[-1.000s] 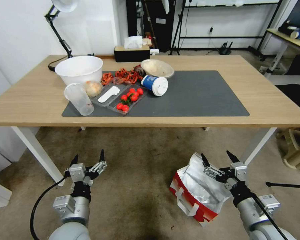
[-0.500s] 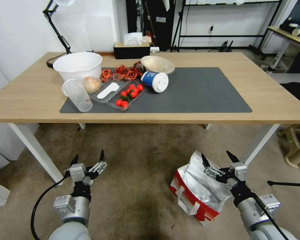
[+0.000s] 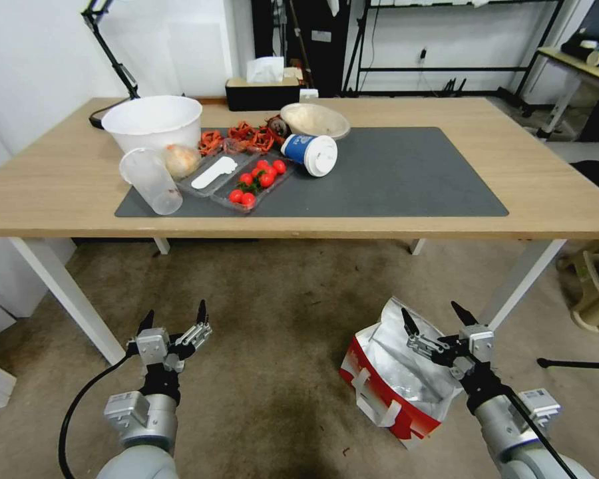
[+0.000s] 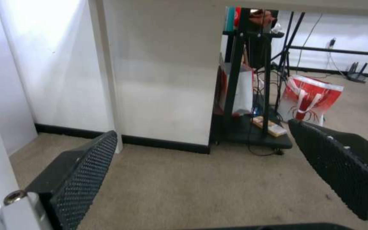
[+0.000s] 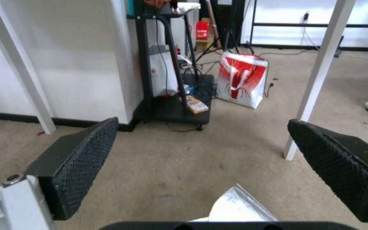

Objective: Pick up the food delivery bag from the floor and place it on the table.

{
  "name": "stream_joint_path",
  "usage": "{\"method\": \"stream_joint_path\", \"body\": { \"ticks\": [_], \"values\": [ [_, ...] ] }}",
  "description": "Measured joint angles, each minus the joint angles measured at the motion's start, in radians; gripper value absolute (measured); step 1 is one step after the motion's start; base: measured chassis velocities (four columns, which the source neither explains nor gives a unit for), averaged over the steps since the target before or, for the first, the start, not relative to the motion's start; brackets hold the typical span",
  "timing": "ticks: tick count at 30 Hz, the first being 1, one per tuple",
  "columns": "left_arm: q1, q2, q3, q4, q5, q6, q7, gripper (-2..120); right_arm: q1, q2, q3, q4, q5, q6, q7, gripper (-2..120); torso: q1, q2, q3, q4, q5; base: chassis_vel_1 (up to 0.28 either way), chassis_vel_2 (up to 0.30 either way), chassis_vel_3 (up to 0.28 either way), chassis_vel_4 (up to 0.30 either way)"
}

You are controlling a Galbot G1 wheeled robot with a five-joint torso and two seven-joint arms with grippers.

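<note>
Food delivery bag on floor, lower right; right gripper wide open above it, empty; left gripper likewise, lower left.

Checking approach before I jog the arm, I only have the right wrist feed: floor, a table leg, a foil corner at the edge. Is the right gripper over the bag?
Observer: Yes. In the head view the right gripper hangs, fingers open, above the open foil mouth of the food delivery bag, not touching it.
Operator: Bag standing or flopped?
Observer: It sits on the floor, leaning, with its white strap handle drooping down the red side facing the robot.
Operator: Left arm?
Observer: The left gripper is open, low over bare floor, well apart from the bag.
Operator: Room on the table?
Observer: The right half of the table and its grey mat are bare.
</note>
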Motion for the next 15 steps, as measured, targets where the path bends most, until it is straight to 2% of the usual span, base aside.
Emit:
{"method": "stream_joint_path", "body": {
  "ticks": [14, 15],
  "values": [
    [0.006, 0.000, 0.001, -0.007, 0.004, -0.007, -0.003, 100, -0.011, 0.009, 0.003, 0.011, -0.002, 0.004, -0.002, 100, -0.018, -0.050, -0.032, -0.0001, 0.0001, 0.000, 0.000, 0.000, 0.000],
    [0.005, 0.001, 0.000, -0.007, 0.003, -0.009, -0.003, 100, -0.013, 0.013, 0.004, 0.011, -0.004, 0.008, -0.002, 100, -0.024, -0.066, -0.042, 0.0000, 0.0001, 0.000, 0.000, 0.000, 0.000]
  ]
}}
